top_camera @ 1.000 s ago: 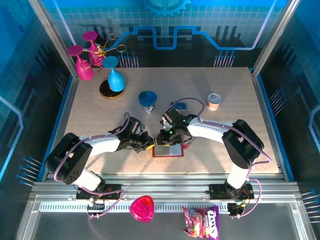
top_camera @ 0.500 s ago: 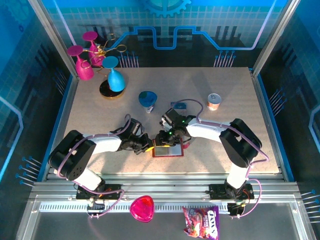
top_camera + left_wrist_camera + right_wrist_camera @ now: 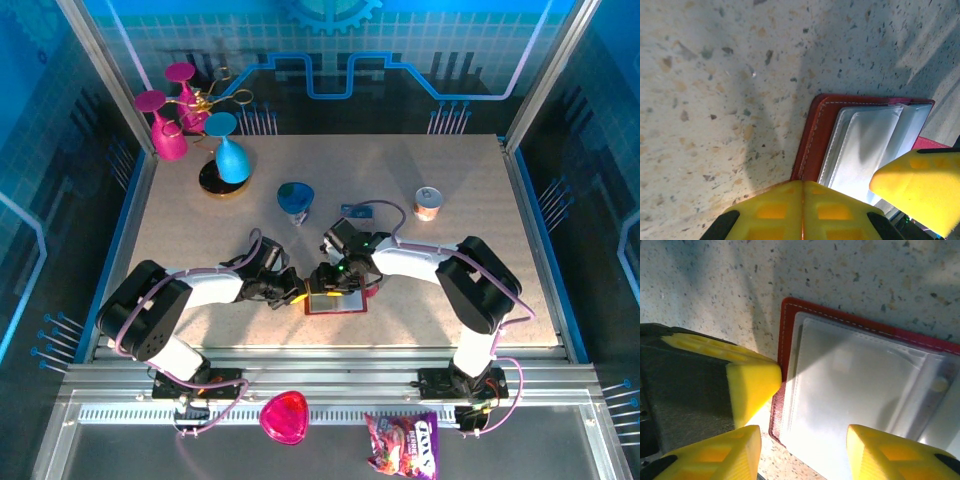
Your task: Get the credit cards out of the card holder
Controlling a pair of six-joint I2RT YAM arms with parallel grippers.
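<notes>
The card holder (image 3: 336,301) lies open and flat near the table's front: a dark red wallet (image 3: 812,140) with pale grey pockets (image 3: 855,385). My left gripper (image 3: 299,294) is shut, and its joined yellow tips (image 3: 802,200) press on the wallet's left edge. My right gripper (image 3: 337,289) hovers open over the pockets (image 3: 802,452), one finger on each side and nothing between them. The left gripper's yellow tip (image 3: 752,385) touches the red border. A small blue credit card (image 3: 357,211) lies flat on the table behind the right arm. Whether a card sits in the pockets, I cannot tell.
At the back left stand pink goblets (image 3: 165,125) and a blue goblet (image 3: 231,160). A blue cup (image 3: 295,197) and a small tin (image 3: 428,204) sit mid-table. A pink heart dish (image 3: 284,417) and a sweets bag (image 3: 402,445) lie in front of the table.
The right gripper's jaws have spread wider over the card holder. The left arm has edged slightly toward the wallet and stays shut on its edge.
</notes>
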